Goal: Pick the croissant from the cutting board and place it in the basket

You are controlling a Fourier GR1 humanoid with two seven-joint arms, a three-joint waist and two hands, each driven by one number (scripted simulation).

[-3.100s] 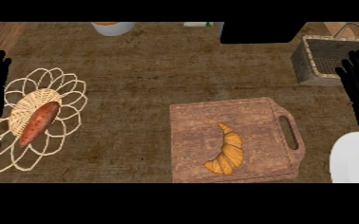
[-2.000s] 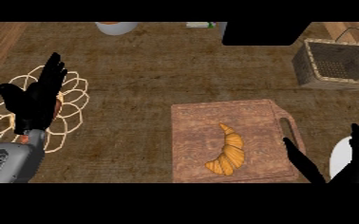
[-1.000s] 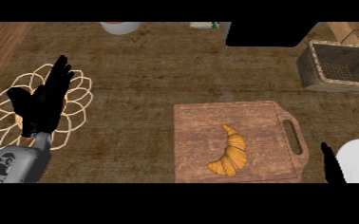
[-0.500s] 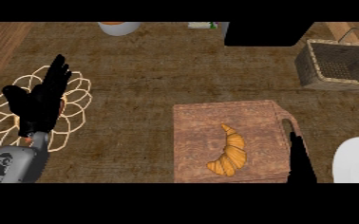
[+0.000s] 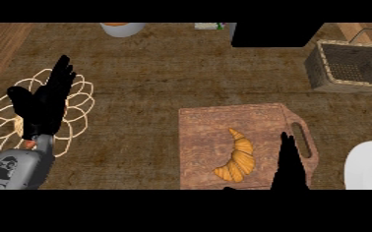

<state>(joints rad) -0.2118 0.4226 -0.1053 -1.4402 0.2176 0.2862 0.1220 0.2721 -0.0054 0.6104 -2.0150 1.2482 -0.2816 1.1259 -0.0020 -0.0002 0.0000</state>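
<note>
At the far left, the left hand (image 5: 45, 103) is held open over a wire flower-shaped trivet (image 5: 78, 97), fingers straight and pressed together, thumb apart. Moving right, the cutting board (image 5: 218, 128) is seen flat on the counter (image 5: 160, 69), and the croissant (image 5: 238, 156) is found lying on it, untouched. Just beside the croissant, the right hand (image 5: 288, 167) is raised over the board's handle end, fingers straight and together, nothing gripped. At the upper right, the basket (image 5: 347, 67) is seen, well apart.
</note>
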